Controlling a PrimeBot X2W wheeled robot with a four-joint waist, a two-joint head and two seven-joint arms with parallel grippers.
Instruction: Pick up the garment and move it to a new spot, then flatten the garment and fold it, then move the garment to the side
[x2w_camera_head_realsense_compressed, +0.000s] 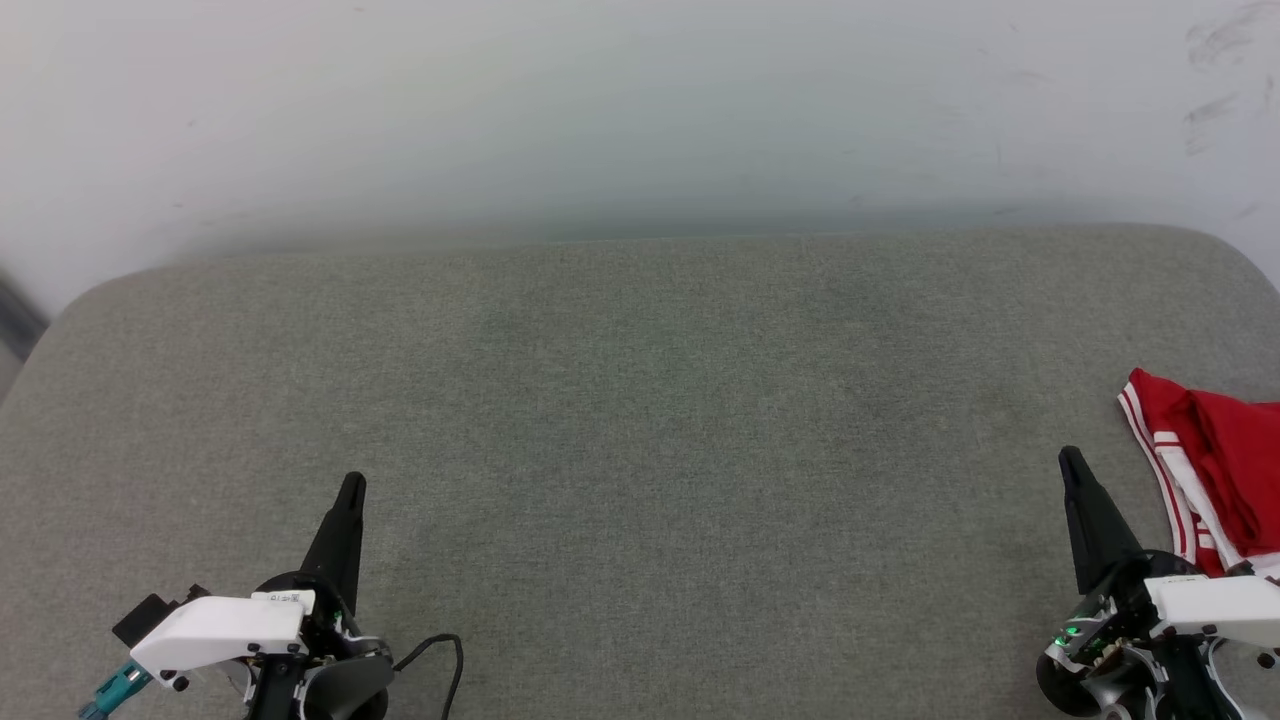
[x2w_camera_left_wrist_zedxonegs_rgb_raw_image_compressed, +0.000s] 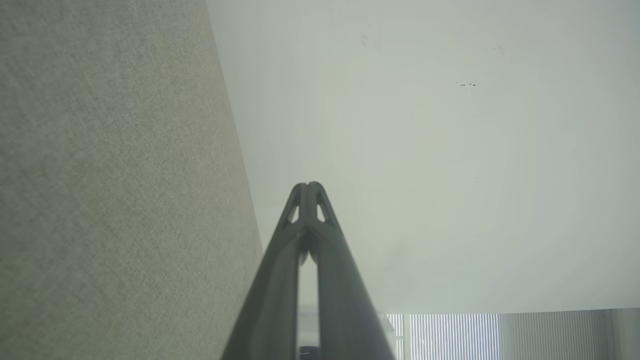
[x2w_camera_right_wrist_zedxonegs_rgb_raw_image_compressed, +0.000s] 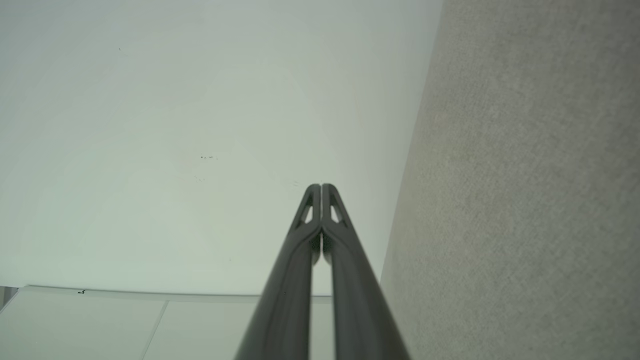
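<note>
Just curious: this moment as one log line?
left tool: shut, empty | right tool: shut, empty | red-and-white fabric garment: folded, grey cushion's right side

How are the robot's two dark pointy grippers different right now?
The dark-fingered left gripper sits far from the folded red-and-white garment; the right gripper is right beside it. A green light glows by the right gripper's base, a black cable curls by the left's. Both are shut, holding nothing.

Red white-trimmed garment (x2w_camera_head_realsense_compressed: 1215, 470) folded, far right edge.

Indoor room: grey cushion (x2w_camera_head_realsense_compressed: 640, 450), white wall (x2w_camera_head_realsense_compressed: 640, 100)
</note>
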